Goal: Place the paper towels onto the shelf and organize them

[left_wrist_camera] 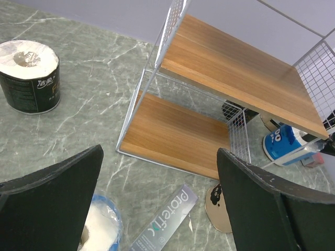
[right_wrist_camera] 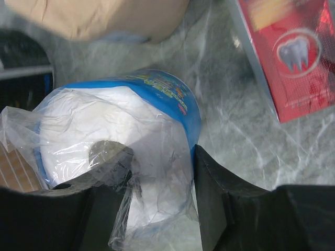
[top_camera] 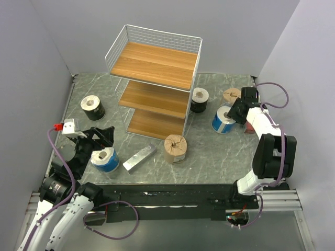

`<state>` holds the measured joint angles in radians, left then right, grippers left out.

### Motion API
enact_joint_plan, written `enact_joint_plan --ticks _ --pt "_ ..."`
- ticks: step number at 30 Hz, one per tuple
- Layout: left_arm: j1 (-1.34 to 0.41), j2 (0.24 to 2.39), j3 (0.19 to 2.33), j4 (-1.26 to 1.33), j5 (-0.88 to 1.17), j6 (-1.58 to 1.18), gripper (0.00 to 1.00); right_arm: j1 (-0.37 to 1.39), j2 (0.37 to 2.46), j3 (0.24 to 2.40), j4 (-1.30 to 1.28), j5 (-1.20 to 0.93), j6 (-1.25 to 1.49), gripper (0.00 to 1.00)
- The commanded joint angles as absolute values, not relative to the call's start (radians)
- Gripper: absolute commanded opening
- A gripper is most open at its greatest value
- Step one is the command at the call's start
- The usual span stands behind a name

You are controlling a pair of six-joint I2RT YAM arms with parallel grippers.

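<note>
**1. Right gripper**. The fingers are drawn narrow onto the right blue roll. One finger lies over its white top through the loose film and the other presses the printed wall, apparently a wall-pinch for lifting. The roll is on the table, not yet shelved. A red box lies just outside the outer finger, and the far brown roll is ahead of the fingertips.

**2. Left gripper**. The fingers are spread wide and hold nothing, likely poised for a pickup. The left blue roll sits under the finger at the view's left. A silver bar lies low between the fingers.

**3. Shelf**. It stands straight ahead of the left fingers. All three boards are bare where visible.

**4. Loose stock on the table.**
- The left black roll is ahead-left of the left fingers.
- The second black roll is beside the shelf.
- The near brown roll is to the right of the bar.
</note>
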<state>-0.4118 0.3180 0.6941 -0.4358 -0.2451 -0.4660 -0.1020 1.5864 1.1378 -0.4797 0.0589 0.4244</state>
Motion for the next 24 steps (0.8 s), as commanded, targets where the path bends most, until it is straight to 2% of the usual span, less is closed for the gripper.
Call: enact_joint_plan --ticks 1,6,16,21,24 --pt "-0.414 0.319 0.721 -0.426 -0.256 -0.474 0.96 -0.106 1.453 1.108 -0.508 -0.060 0.333 0.37" --pt "-0.413 0.318 0.721 -0.423 -0.250 -0.472 0.96 -0.098 1.286 1.049 -0.545 -0.201 0.207 0.34" --pt "-0.413 0.310 0.719 -0.423 -0.244 -0.472 0.97 -0.097 0.908 0.974 -0.525 -0.410 0.181 0.34" --pt "-0.413 0.308 0.719 -0.423 -0.241 -0.472 0.96 -0.097 0.845 1.084 -0.642 -0.361 0.204 0.34" --pt "-0.413 0.308 0.719 -0.422 -0.236 -0.471 0.97 -0.095 0.822 1.231 -0.737 -0.338 0.216 0.33"
